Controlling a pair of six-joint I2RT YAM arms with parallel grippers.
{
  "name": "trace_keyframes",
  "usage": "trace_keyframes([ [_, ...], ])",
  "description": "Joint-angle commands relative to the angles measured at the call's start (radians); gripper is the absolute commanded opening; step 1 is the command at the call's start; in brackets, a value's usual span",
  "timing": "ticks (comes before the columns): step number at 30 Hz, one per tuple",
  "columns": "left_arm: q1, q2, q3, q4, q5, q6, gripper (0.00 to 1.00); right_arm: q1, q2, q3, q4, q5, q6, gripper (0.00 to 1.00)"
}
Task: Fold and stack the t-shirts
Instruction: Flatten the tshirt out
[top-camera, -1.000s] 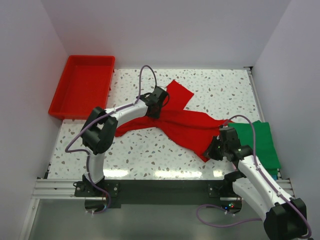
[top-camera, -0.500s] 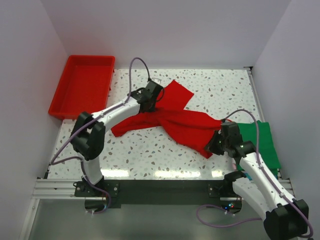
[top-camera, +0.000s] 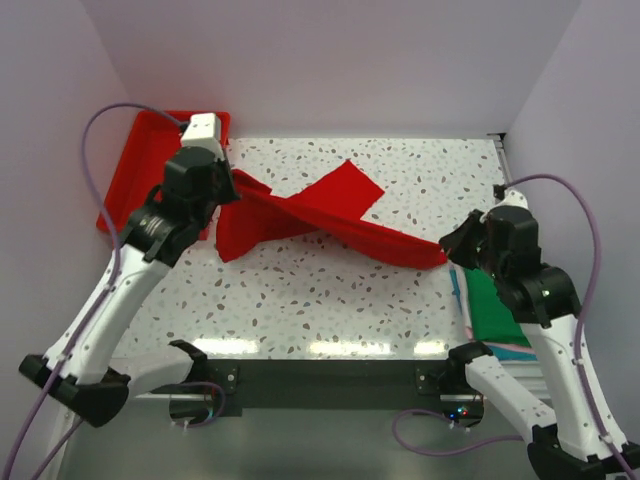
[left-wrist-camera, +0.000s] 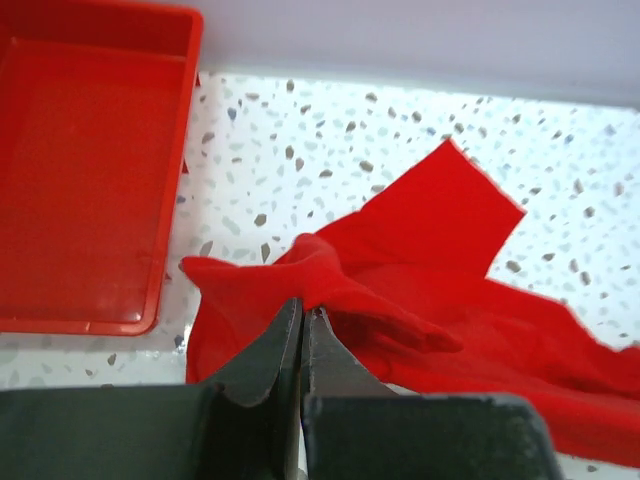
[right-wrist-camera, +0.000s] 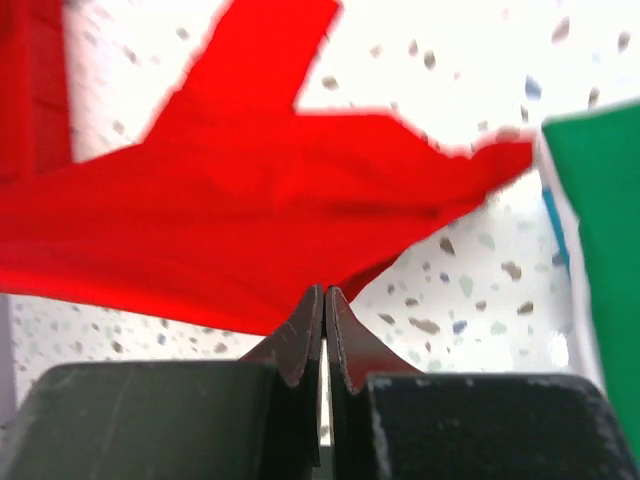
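My top external camera looks down from above and behind the arm bases, far enough back to take in the whole speckled table (top-camera: 330, 290) up to the back wall. The left wrist camera sits close behind the left gripper (left-wrist-camera: 302, 305), looking low along its fingers toward the far wall. The right wrist camera sits just as close behind the right gripper (right-wrist-camera: 324, 292), looking down at the tabletop. All three views share the red t-shirt (top-camera: 330, 205). The overhead and left wrist views share the red tray (top-camera: 128, 185); the overhead and right wrist views share the green t-shirt (right-wrist-camera: 600, 250).
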Motion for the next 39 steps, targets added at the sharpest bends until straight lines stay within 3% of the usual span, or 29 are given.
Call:
trace_keyframes([
  [1, 0.001, -0.139, 0.024, -0.047, 0.012, -0.003, 0.0, 0.002, 0.001, 0.214, -0.113, 0.102, -0.058, 0.0],
  [4, 0.001, -0.232, 0.038, -0.069, 0.062, 0.0, 0.0, 0.002, 0.036, 0.305, -0.143, 0.085, -0.074, 0.0],
  [10, 0.001, -0.271, -0.043, -0.057, 0.118, -0.012, 0.0, 0.002, 0.062, 0.306, -0.109, 0.057, -0.069, 0.0],
  [13, 0.001, -0.248, -0.085, 0.031, 0.103, -0.017, 0.0, 0.002, 0.123, 0.284, -0.036, 0.064, -0.078, 0.0],
  [17, 0.016, -0.057, -0.048, 0.208, 0.048, 0.001, 0.0, -0.004, 0.307, 0.321, 0.159, 0.033, -0.098, 0.0],
  [20, 0.095, 0.169, 0.116, 0.345, 0.089, 0.056, 0.0, -0.048, 0.497, 0.448, 0.334, -0.06, -0.112, 0.0],
  [23, 0.195, 0.422, 0.465, 0.347, 0.224, 0.052, 0.0, -0.128, 0.688, 0.693, 0.405, -0.191, -0.087, 0.0],
  [24, 0.208, 0.479, 0.709, 0.295, 0.25, 0.059, 0.0, -0.151, 0.732, 0.767, 0.403, -0.199, -0.087, 0.0],
  [25, 0.218, 0.584, 0.837, 0.267, 0.273, 0.07, 0.0, -0.162, 0.798, 0.921, 0.377, -0.211, -0.086, 0.0],
  [27, 0.225, 0.666, 1.153, 0.233, 0.319, 0.099, 0.0, -0.198, 0.863, 1.067, 0.351, -0.234, -0.08, 0.0],
  [28, 0.229, 0.651, 1.165, 0.262, 0.338, 0.101, 0.0, -0.208, 0.905, 1.177, 0.33, -0.243, -0.074, 0.0],
  [29, 0.229, 0.613, 1.132, 0.31, 0.342, 0.109, 0.0, -0.217, 0.917, 1.216, 0.325, -0.266, -0.067, 0.0],
  [31, 0.229, 0.471, 0.921, 0.464, 0.356, 0.115, 0.0, -0.235, 0.921, 1.253, 0.314, -0.275, -0.07, 0.0],
  [33, 0.229, 0.415, 0.792, 0.502, 0.362, 0.113, 0.0, -0.251, 0.895, 1.206, 0.317, -0.28, -0.083, 0.0],
  [37, 0.229, 0.311, 0.585, 0.471, 0.379, 0.096, 0.0, -0.272, 0.802, 0.844, 0.392, -0.317, -0.075, 0.0],
  [38, 0.229, 0.282, 0.508, 0.485, 0.382, 0.084, 0.0, -0.274, 0.764, 0.773, 0.408, -0.326, -0.066, 0.0],
  [39, 0.229, 0.248, 0.339, 0.521, 0.396, 0.043, 0.0, -0.274, 0.748, 0.705, 0.42, -0.329, -0.063, 0.0],
])
